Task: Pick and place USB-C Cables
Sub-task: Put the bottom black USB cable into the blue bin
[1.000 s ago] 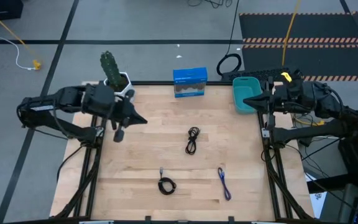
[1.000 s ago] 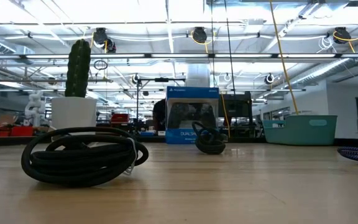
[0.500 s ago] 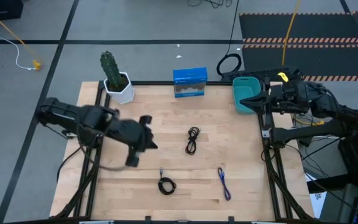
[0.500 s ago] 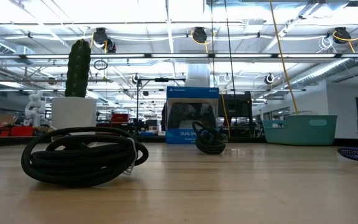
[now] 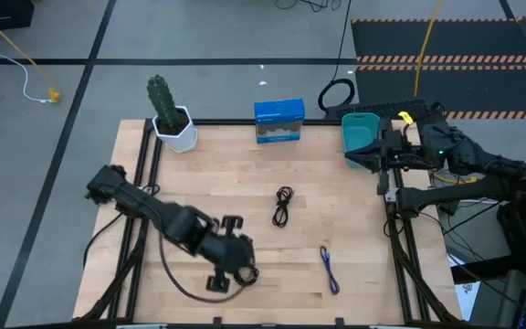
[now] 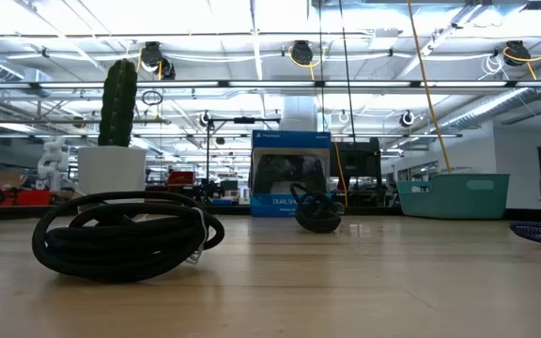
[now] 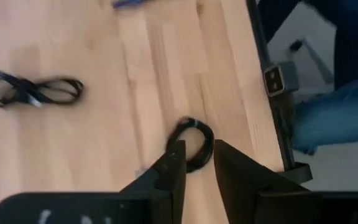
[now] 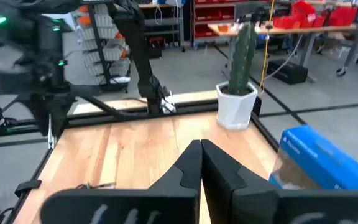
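Three USB-C cables lie on the wooden table. A coiled black one (image 5: pixel 245 271) (image 6: pixel 125 235) is near the near edge, a looser black one (image 5: pixel 283 206) (image 7: pixel 36 92) is at the middle, and a blue-purple one (image 5: pixel 330 270) is to the right. My left gripper (image 5: pixel 241 263) (image 7: pixel 199 158) hovers open above the coiled black cable (image 7: pixel 191 143), which shows just past its fingertips. No gripper appears beside that coil in the low view. My right gripper (image 8: pixel 199 152) is shut and waits at the teal bin (image 5: pixel 362 139) by the far right corner.
A cactus in a white pot (image 5: pixel 167 114) stands at the far left corner. A blue controller box (image 5: pixel 278 121) is at the far edge's middle. A large black cable ring (image 5: pixel 336 93) lies on the floor behind the bin. Bare wood surrounds the cables.
My left arm has swung from beside the cactus at the far left toward the near edge and to the right, ending over the coiled black cable. The cables have stayed where they were.
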`<move>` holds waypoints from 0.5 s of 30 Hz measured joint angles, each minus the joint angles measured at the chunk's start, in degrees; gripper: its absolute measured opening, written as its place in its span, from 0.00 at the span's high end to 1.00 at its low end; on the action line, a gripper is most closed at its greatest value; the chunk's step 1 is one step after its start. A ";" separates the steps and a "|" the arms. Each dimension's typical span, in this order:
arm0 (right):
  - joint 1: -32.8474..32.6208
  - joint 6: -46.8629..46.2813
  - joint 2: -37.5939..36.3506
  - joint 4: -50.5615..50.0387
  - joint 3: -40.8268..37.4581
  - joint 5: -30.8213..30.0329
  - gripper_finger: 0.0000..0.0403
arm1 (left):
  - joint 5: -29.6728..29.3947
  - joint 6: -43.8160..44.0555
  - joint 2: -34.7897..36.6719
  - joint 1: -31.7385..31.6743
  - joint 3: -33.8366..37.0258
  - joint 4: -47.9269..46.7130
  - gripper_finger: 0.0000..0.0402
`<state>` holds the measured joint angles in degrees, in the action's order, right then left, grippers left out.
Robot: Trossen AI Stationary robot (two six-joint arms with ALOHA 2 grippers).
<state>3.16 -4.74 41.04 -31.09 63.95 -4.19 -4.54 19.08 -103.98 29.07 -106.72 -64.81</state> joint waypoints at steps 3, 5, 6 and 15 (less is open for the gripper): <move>0.00 -0.67 0.04 -0.07 -1.31 -0.02 1.00 | 0.01 2.59 -3.14 1.66 0.00 0.05 0.74; 0.00 -0.62 0.07 0.01 -1.84 0.00 1.00 | 0.04 3.31 -4.81 2.43 0.00 0.30 0.73; 0.00 -0.62 0.07 -0.05 -2.08 0.00 1.00 | 0.06 3.64 -5.61 2.80 0.00 0.30 0.73; -0.61 -1.54 0.00 0.00 -3.03 1.65 1.00 | 2.99 2.04 -13.82 3.87 0.01 1.00 0.73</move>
<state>2.54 -6.28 41.04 -31.09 60.92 -2.54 -1.55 21.12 -117.80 32.94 -106.70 -63.81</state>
